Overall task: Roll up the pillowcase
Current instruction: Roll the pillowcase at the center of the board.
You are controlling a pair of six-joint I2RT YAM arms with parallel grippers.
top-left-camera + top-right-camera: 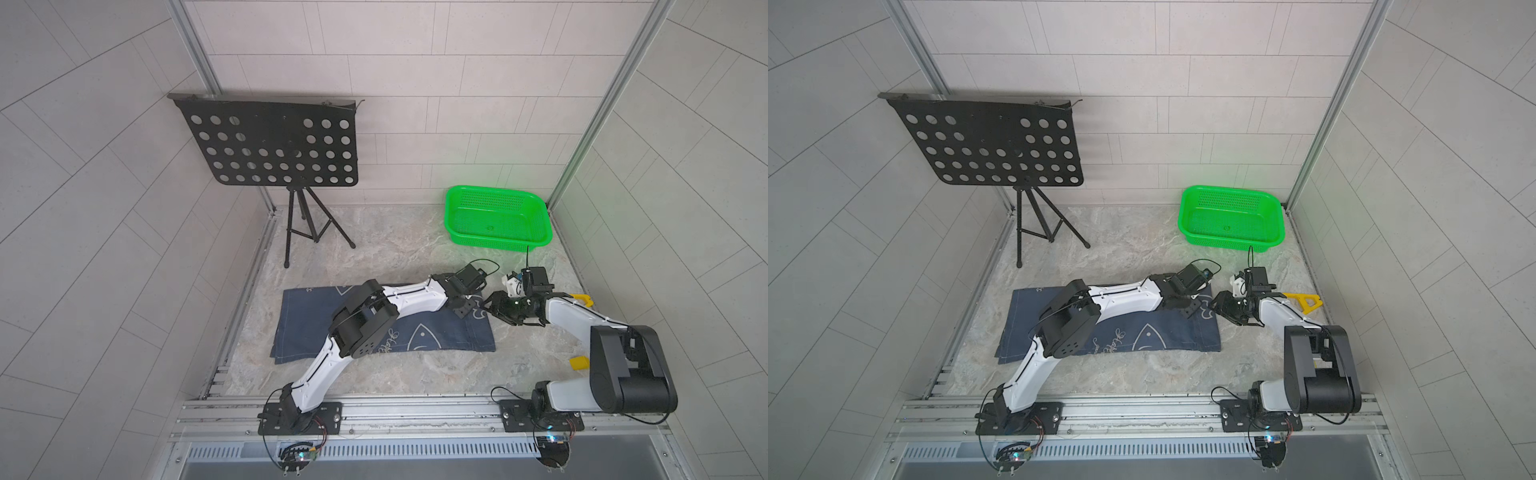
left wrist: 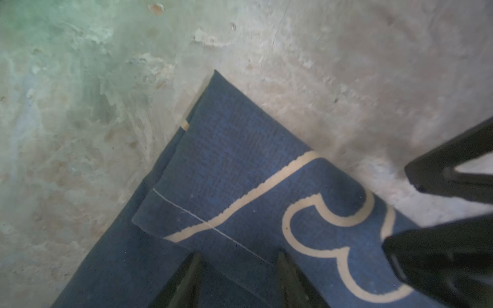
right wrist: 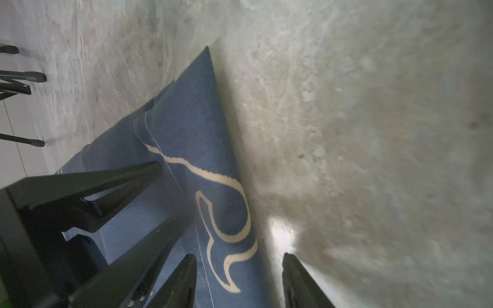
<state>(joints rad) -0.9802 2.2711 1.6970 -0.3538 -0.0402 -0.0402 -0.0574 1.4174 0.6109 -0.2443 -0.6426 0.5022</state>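
The navy pillowcase (image 1: 299,324) (image 1: 1175,332) with pale fish outlines lies flat on the marble table. My left arm reaches across it to its far right corner. There the left gripper (image 1: 465,308) (image 2: 238,257) stands open, tips down on the cloth (image 2: 240,173), with a folded-over flap and its stitched seam running between the fingers. From the right, my right gripper (image 1: 493,308) (image 3: 240,257) meets the same corner, open. One of its fingers is over the cloth (image 3: 192,128), the other over bare table, with the cloth's edge between them. Nothing is lifted.
A green mesh basket (image 1: 494,189) (image 1: 1229,189) stands at the back right. A black perforated music stand (image 1: 270,145) on a tripod stands at the back left, its feet on the table. Yellow parts (image 1: 582,299) show by the right arm.
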